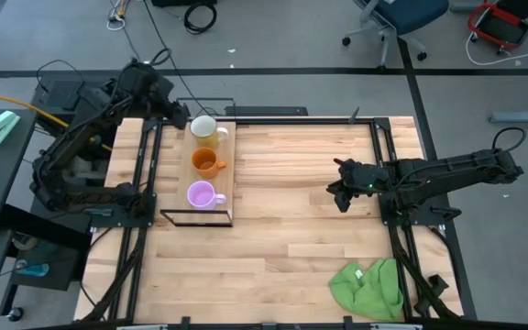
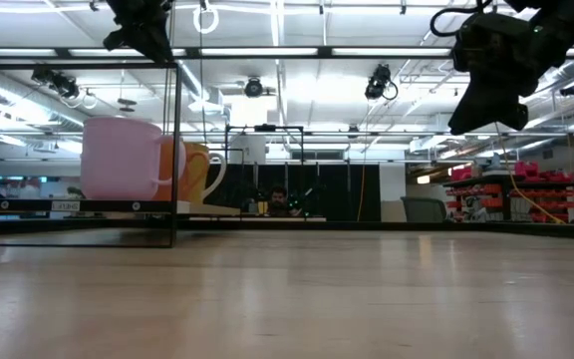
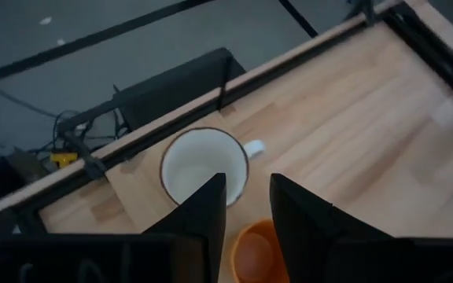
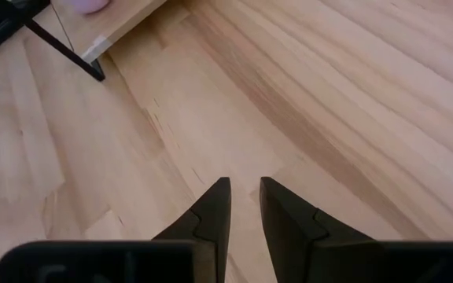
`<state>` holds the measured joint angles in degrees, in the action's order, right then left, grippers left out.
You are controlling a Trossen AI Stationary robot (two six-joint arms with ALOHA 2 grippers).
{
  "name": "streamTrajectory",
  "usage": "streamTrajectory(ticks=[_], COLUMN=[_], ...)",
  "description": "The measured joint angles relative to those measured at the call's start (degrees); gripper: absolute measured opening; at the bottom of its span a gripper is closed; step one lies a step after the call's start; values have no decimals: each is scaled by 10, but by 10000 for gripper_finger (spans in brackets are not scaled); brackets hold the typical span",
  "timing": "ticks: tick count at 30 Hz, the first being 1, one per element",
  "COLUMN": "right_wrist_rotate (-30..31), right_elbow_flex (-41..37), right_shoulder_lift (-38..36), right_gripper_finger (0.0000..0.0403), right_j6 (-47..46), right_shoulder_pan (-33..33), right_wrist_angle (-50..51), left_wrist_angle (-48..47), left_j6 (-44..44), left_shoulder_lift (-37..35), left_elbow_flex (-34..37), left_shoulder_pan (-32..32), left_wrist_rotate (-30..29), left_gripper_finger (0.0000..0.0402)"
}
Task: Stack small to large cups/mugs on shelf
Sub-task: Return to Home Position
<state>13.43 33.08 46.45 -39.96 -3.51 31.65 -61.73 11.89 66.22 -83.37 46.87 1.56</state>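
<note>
At 6 o'clock on the shelf, the purple mug partly hides the orange mug; left gripper and right gripper fingers slightly apart.

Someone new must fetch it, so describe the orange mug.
Find the light-wood shelf on the table's left side. Three mugs stand in a row on it; the orange mug is the middle one, between the cream mug and the purple mug.

Two matte black jointed arms, cabled.
Left arm and right arm carry thin looping black cables. The left gripper and right gripper have dark wedge-shaped fingers tapering to narrow tips.
</note>
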Motion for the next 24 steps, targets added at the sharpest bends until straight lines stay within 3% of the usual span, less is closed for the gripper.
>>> streamTrajectory(ticks=[7,14,20,24], right_wrist_rotate=[0,-6,-57,-109], right_elbow_flex=[10,91,194,257], right_shoulder_lift=[0,0,0,0], right_gripper_finger=[77,77,77,77], right_j6=[-16,43,129,160], right_shoulder_pan=[0,0,0,-1], right_wrist_angle=[-4,-6,-5,-5], left_wrist_angle=[-2,44,58,49], left_j6=[-6,9,10,67], left_shoulder_lift=[-15,-89,-160,-199], left_elbow_flex=[0,0,0,0], left_shoulder_pan=[-63,-124,-161,-176], left_wrist_rotate=[1,2,3,3], left_gripper_finger=[107,107,107,107])
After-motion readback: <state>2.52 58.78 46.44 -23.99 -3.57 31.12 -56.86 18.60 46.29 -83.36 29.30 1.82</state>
